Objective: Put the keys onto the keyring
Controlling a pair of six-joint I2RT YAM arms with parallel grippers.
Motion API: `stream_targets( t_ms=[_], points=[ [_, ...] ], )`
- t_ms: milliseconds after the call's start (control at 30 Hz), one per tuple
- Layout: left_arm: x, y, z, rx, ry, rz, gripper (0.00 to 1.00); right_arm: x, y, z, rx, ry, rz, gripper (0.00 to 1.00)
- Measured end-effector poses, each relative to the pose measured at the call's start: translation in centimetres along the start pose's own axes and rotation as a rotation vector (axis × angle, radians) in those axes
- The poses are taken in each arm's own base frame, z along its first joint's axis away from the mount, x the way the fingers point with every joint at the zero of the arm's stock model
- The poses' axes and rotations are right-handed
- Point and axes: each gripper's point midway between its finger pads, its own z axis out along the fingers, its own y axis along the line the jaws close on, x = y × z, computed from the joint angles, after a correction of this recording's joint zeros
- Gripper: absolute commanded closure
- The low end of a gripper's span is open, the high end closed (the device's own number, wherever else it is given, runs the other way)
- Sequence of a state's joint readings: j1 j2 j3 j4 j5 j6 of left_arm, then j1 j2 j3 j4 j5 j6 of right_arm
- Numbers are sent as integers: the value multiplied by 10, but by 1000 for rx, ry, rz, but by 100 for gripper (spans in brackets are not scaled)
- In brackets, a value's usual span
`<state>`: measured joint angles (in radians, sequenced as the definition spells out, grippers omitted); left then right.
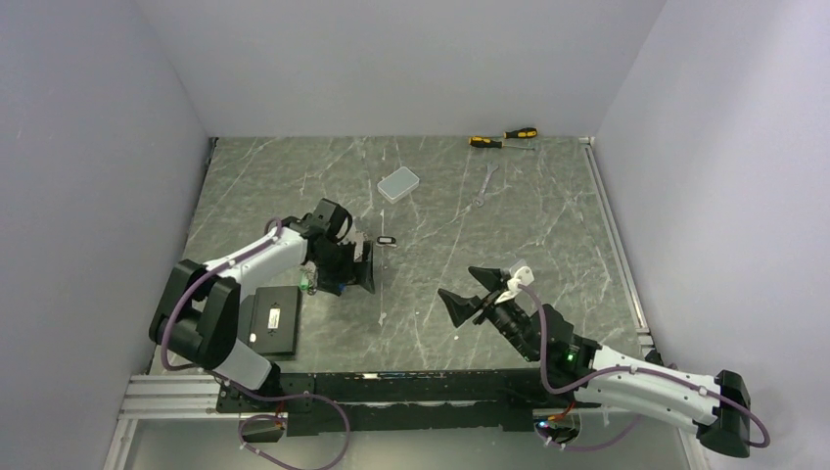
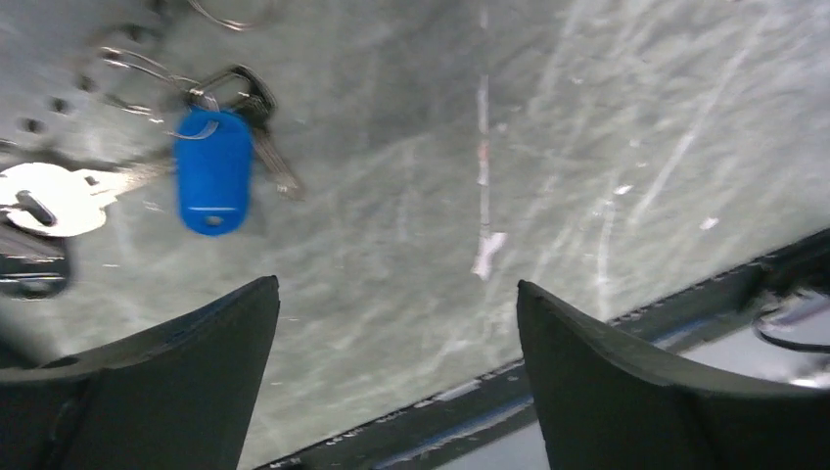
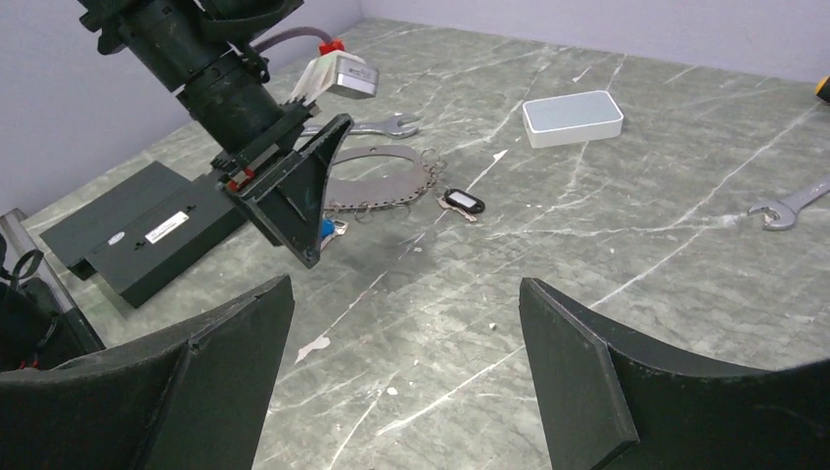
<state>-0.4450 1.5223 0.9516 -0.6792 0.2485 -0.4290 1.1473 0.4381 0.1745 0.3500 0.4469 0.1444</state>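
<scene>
Blue-headed key (image 2: 213, 168) — flat on the marble table (image 2: 587, 147), ahead of your left gripper (image 2: 396, 323) and off toward its left finger, clear of both pads. Jaws wide, nothing between them; probably spread to drop over a key. Keyring (image 3: 387, 154) lies just beside the blue key; whether the key is threaded on it, you cannot tell. Black key (image 3: 462, 203) lies near the loop. Right gripper (image 3: 406, 352) — wide, empty, well apart, apparently held back to leave room.
</scene>
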Motion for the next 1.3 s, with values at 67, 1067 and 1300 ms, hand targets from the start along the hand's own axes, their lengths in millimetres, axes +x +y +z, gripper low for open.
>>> stream_targets(
  t_ms=[67, 1067, 1300],
  points=[
    [6, -9, 0, 55, 15, -12, 0, 0, 0, 1, 1, 5, -6, 11],
    [-33, 59, -211, -360, -875, 87, 1, -85, -19, -19, 167, -49, 212, 0],
    [-33, 69, -214, -412, -885, 65, 1, -83, -28, -21, 218, -58, 232, 0]
  ],
)
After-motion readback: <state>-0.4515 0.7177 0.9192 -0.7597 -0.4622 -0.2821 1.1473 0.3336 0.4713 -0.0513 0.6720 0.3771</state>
